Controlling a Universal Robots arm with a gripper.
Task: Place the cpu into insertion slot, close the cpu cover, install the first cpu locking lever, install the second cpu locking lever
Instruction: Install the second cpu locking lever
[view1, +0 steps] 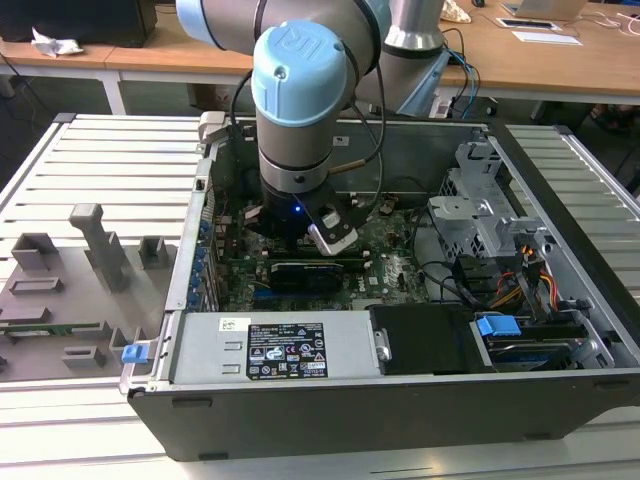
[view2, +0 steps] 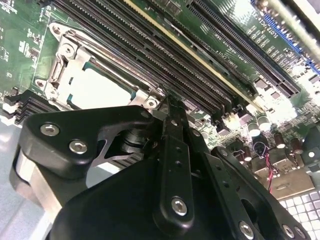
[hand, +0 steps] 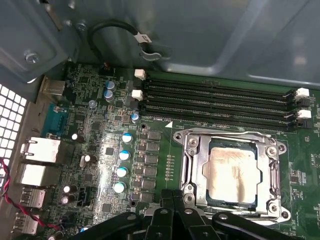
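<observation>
The cpu (hand: 232, 172) (view2: 97, 90), a pale silver square, sits in the insertion slot on the green board. The cpu cover (hand: 192, 157) (view2: 56, 70), a silver frame with a window, lies flat around it. In both wrist views my gripper (hand: 175, 201) (view2: 170, 107) is shut, with nothing visible between its black fingers. Its tips hover at the socket's edge, beside one corner of the cover. In the exterior view the arm's wrist (view1: 300, 130) points down into the open computer case and hides the socket.
Long black memory slots (hand: 215, 100) (view2: 165, 55) run along one side of the socket. A black cable (hand: 117, 30) loops off the case wall. Capacitors (hand: 122, 155) and rear ports (hand: 37, 150) stand nearby. The power supply (view1: 270, 345) and the drive cage (view1: 480, 215) fill part of the case.
</observation>
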